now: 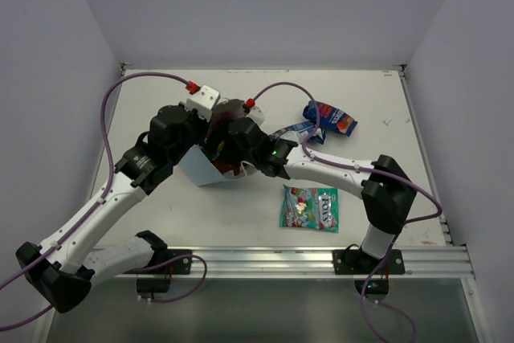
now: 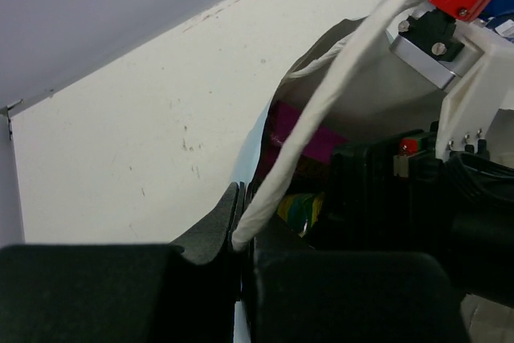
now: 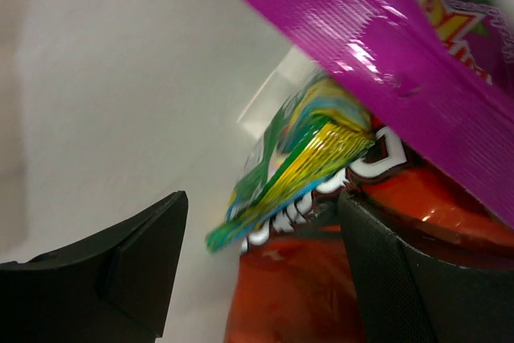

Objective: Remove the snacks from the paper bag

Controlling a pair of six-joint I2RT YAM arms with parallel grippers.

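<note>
The light-blue paper bag [image 1: 197, 168] stands tilted at mid-table. My left gripper [image 1: 210, 140] is shut on its rim, pinching the wall where the white loop handle [image 2: 321, 110] starts. My right gripper [image 1: 230, 158] reaches into the bag's mouth and is open [image 3: 261, 222]. Between its fingers lies a red-orange Doritos packet [image 3: 305, 295]. A green-yellow packet [image 3: 297, 166] rests on top of it, under a magenta-purple packet [image 3: 385, 54]. The fingers touch none of them firmly. The left wrist view also shows the magenta packet [image 2: 305, 138] and the green-yellow one [image 2: 299, 208] inside.
Three packets lie on the table outside the bag: a teal one [image 1: 309, 208] near the front, a dark blue and red one [image 1: 331, 118] and a blue-white one [image 1: 293, 130] behind the right arm. White walls close in the table on three sides.
</note>
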